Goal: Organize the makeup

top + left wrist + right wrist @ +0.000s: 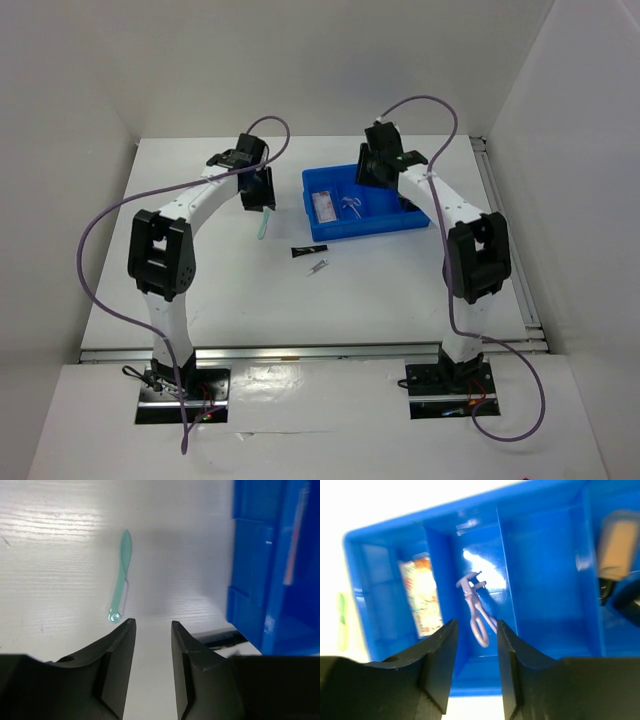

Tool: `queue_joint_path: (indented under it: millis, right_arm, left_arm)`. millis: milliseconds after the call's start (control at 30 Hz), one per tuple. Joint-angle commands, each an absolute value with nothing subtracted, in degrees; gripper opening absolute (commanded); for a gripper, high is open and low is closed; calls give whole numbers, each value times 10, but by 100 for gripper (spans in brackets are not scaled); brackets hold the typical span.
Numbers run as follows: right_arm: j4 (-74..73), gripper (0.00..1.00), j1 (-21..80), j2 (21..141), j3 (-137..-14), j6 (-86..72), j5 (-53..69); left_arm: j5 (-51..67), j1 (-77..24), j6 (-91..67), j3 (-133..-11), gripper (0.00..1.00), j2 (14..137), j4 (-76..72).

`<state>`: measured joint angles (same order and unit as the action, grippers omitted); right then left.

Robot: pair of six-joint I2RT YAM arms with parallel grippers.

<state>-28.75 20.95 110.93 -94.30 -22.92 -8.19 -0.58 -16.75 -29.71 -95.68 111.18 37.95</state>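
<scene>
Nearest on the white table (260,300), one tiny silver stick (318,267) is lying slantwise, near-left to far-right. Just beyond it, one slim black tube (308,251) is lying with its long axis left to right. Farther back, one pale green spatula (120,577) is lying near to far, close to the left gripper (153,625), whose fingers are standing apart around nothing. To the right, the blue bin (370,230) is holding one pinkish flat case (422,597), its print too blurred to read, one lilac looped tool (475,610) and one tan bottle (615,547). The right gripper (476,625) is hovering over it, fingers parted and empty.
</scene>
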Motion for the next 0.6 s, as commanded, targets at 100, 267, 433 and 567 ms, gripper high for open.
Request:
queue_joint_path:
  millis: [100, 267, 433, 567]
  right_arm:
    - [-284, 46, 207, 972, -960, -236, -117]
    - [-290, 48, 207, 907, -926, -241, -117]
    - [-301, 49, 207, 888, -906, -241, -117]
    - [-314, 49, 207, 877, -893, -246, -122]
  left_arm:
    - [-36, -166, -287, -998, 49, 1193, 399]
    - [-57, -166, -287, -1027, 73, 1250, 410]
    - [-99, -166, -298, -1034, 69, 1273, 415]
    - [-99, -166, -298, -1028, 64, 1292, 410]
